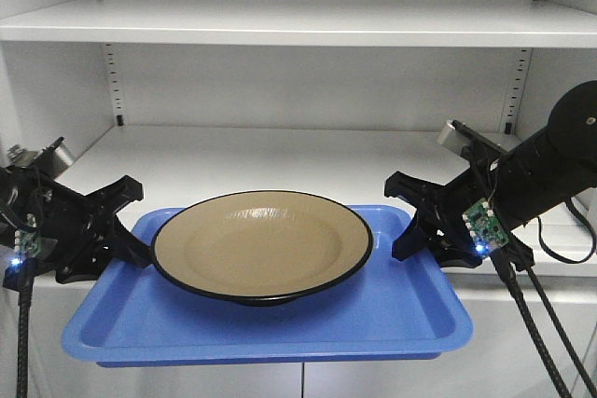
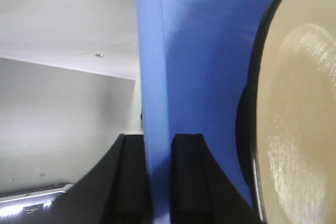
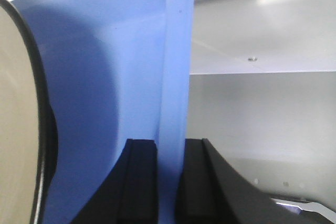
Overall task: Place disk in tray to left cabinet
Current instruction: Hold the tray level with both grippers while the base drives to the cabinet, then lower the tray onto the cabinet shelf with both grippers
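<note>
**Item 1, tray** (image 1: pixel 280 323). Bright blue plastic, rectangular, with rounded corners and a low raised rim. It sits level in front of the cabinet (image 1: pixel 280 20), its far edge over the lower shelf (image 1: pixel 233 160) and its near edge jutting out past the shelf front. Whether the underside touches the shelf cannot be told.

**Item 2, disk** (image 1: pixel 261 244). Large round shallow plate, glossy tan inside, with a thin black rim and a dark underside. It lies upright in the middle of the tray, between the two end effectors and touching neither. A strip of bare blue shows on either side of it.

**Item 3, left end effector** (image 1: pixel 133 223). Black, two-fingered, at the tray's left short edge. The left wrist view shows it (image 2: pixel 157 145) with one finger on each face of the rim (image 2: pixel 152 77), narrowed to the thickness of the plastic and gripping it. The disk (image 2: pixel 299 119) is just beside it, further in on the tray.

**Item 4, right end effector** (image 1: pixel 408 218). Same build, at the tray's right short edge. The right wrist view shows it (image 3: pixel 169 150) clamped on the rim (image 3: pixel 176 66) in the same way, holding the tray together with the left one. The disk's edge (image 3: pixel 16 103) shows at the far side of that view.

**Item 5, cabinet.** Light grey metal with flat horizontal shelves. Slotted vertical rails (image 1: pixel 117 81) run up the back wall.

**Item 6, fittings.** There is a small green circuit board with a blue light on each wrist, left (image 1: pixel 30 247) and right (image 1: pixel 482 230). Black braided cables (image 1: pixel 532 323) hang below the right arm.
</note>
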